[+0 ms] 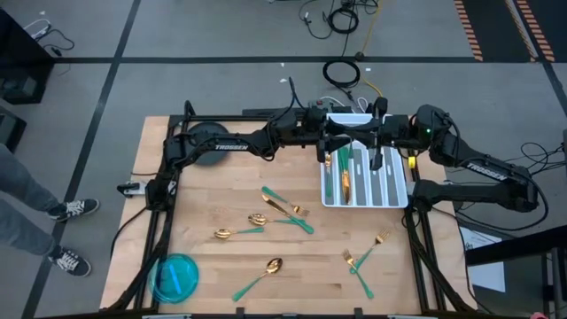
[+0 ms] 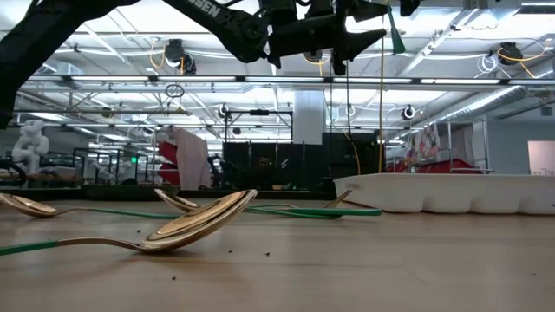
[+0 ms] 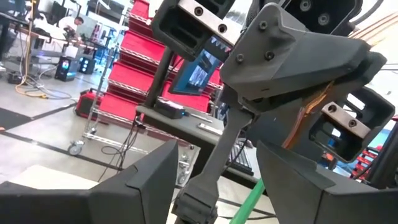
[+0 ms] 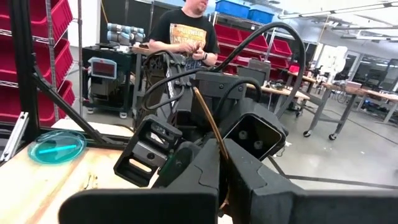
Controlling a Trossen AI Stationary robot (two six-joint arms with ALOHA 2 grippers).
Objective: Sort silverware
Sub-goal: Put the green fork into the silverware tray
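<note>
Cataloguing wooden table (image 1: 213, 283), white divided plastic tray (image 1: 398, 200) sitting at two o'clock, several green-handled pieces already lying in its compartments.

Listing loose silverware: gold-headed spoon with slim green handle (image 1: 258, 276) at six o'clock; second small gold spoon (image 1: 237, 232) and third (image 1: 268, 219) near centre; gold fork crossing green handle (image 1: 285, 207) just above them; pair of gold forks (image 1: 363, 256) at four o'clock. Noting blue round lid-like dish (image 1: 175, 276) at seven o'clock.

Meeting above the tray: left tool (image 1: 329, 142) and right tool (image 1: 379, 144), close together, both raised well clear of the table in the low view. Showing a green handle (image 2: 395, 36) hanging near the tools up high; the right tool is pinching it. Left tool is part open, right tool closed.

Judging handling: pieces likely being light, rigid, slick on polished gold heads; slim handles lying flat, offering little height. Advising taking hold across mid-handle, squarely, avoiding rounded bowls and tines.
</note>
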